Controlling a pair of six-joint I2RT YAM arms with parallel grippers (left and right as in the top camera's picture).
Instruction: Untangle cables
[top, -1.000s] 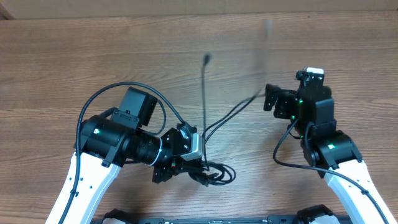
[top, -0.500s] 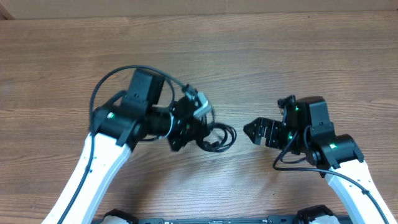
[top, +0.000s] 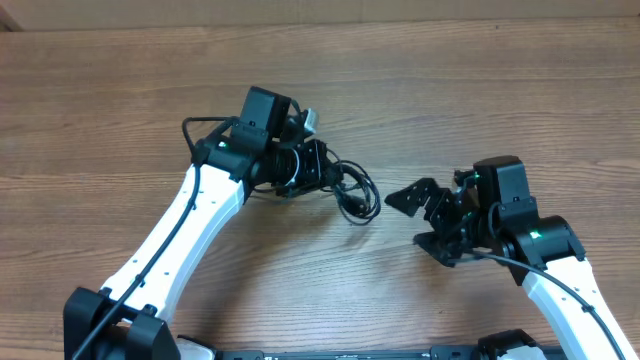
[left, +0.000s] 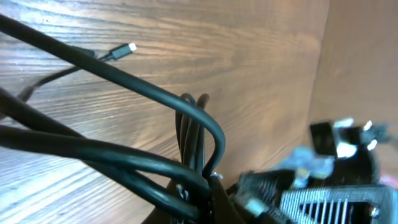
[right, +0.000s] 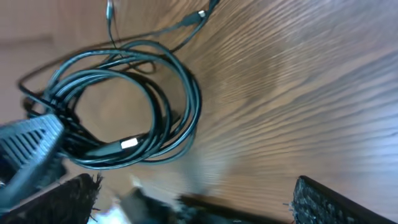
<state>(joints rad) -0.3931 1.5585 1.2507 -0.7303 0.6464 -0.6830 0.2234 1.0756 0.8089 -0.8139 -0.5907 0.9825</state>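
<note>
The cables (top: 350, 208) are thin black cords bunched in a loose coil near the table's middle. My left gripper (top: 325, 180) is shut on the coil's left side. In the left wrist view the cords (left: 143, 93) loop out from the gripper (left: 211, 202), and a silver-tipped plug (left: 129, 47) hangs above the wood beyond. My right gripper (top: 420, 218) stands open just right of the coil, apart from it. The right wrist view faces the coil (right: 191, 106) between wide fingers (right: 323, 202), with nothing between them.
The wooden table (top: 500, 90) runs back to a tan edge (top: 320, 10). The left arm's own thicker black cable (top: 200, 130) arches beside its wrist. Both arm bases sit at the near edge.
My left gripper carried the bundle away from the front edge toward the middle. The long strands that stretched toward the back are now gathered in the coil. My right gripper dropped and turned toward it.
</note>
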